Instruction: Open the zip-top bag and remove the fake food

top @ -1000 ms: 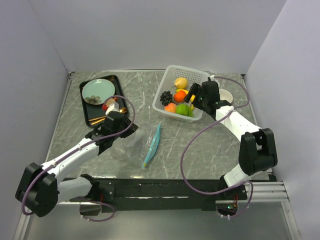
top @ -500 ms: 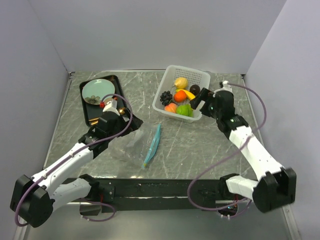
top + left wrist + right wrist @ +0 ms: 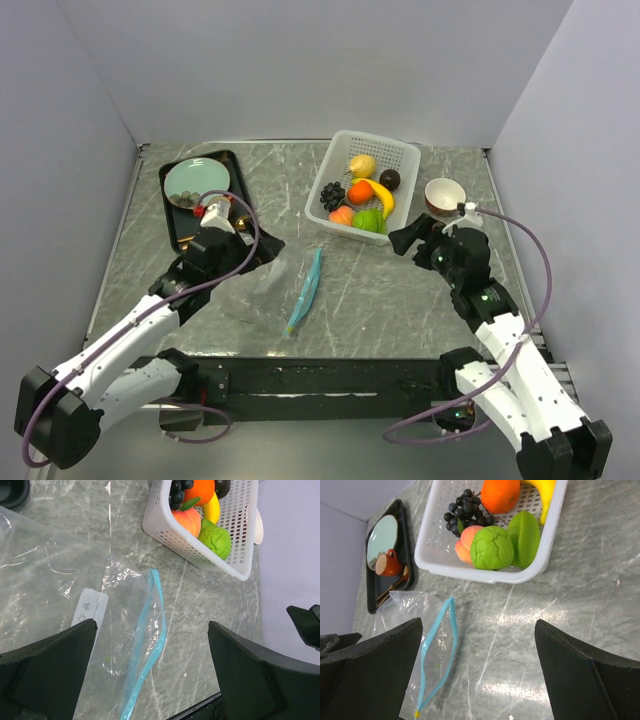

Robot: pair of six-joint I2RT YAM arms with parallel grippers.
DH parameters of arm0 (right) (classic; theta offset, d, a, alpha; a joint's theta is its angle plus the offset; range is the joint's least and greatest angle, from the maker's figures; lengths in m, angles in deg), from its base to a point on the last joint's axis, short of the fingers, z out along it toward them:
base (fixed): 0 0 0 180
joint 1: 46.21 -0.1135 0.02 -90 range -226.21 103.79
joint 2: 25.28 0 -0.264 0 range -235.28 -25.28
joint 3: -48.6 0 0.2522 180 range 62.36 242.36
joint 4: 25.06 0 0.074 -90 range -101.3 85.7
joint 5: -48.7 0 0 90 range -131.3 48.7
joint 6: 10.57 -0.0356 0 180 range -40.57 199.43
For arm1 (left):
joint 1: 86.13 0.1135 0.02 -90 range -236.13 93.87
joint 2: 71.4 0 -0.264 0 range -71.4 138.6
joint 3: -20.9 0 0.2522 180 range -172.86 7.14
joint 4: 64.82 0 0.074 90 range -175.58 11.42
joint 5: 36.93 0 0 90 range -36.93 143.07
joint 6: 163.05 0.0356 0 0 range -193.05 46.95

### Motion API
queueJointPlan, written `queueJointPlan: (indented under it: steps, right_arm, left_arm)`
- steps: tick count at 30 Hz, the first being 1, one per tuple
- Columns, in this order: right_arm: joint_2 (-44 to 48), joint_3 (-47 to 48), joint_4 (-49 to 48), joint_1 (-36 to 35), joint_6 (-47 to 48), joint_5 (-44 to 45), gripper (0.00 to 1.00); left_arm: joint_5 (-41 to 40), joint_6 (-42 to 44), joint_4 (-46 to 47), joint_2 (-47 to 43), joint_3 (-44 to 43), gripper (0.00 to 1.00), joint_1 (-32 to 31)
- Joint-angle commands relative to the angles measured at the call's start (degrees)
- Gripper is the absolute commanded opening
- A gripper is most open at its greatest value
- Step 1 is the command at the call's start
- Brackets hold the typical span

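The dark fingers [image 3: 375, 665] of the right pincer [image 3: 479, 630] are seen spread wide, with nothing held between them. Just beyond the pincer, a white perforated plastic basket [image 3: 485, 576] is set on the grey marbled desk [image 3: 570, 615]. Inside it, a round orange toy fruit [image 3: 500, 494], black toy grapes [image 3: 465, 512], a toy peach [image 3: 464, 546], a wrinkled green toy lime [image 3: 491, 547] and part of a yellow toy banana [image 3: 546, 490] are gathered. Near the finger at the view's left, a clear crinkly plastic zip-top bag [image 3: 437, 652] is laid flat, its teal zipper strip parted.

The left arm stretches forward, its left tool [image 3: 258, 246] spread wide and empty; the right arm angles inward, right tool [image 3: 404, 240] equally wide, holding nothing
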Motion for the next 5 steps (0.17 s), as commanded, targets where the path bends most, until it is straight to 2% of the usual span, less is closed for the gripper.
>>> queueJointPlan:
  steps: [1,5]
  right_arm:
    - [1.72,-0.52,-0.53,0.24,-0.55,-0.29,1.0]
    - [2.6,-1.4,-1.06,0.24,-0.82,-0.64,1.0]
  left_arm:
    - [-0.82,-0.94,4.35,-1.86,1.37,0.99,0.13]
    - [-2.22,-0.59,4.63,-2.57,1.82,1.0,0.13]
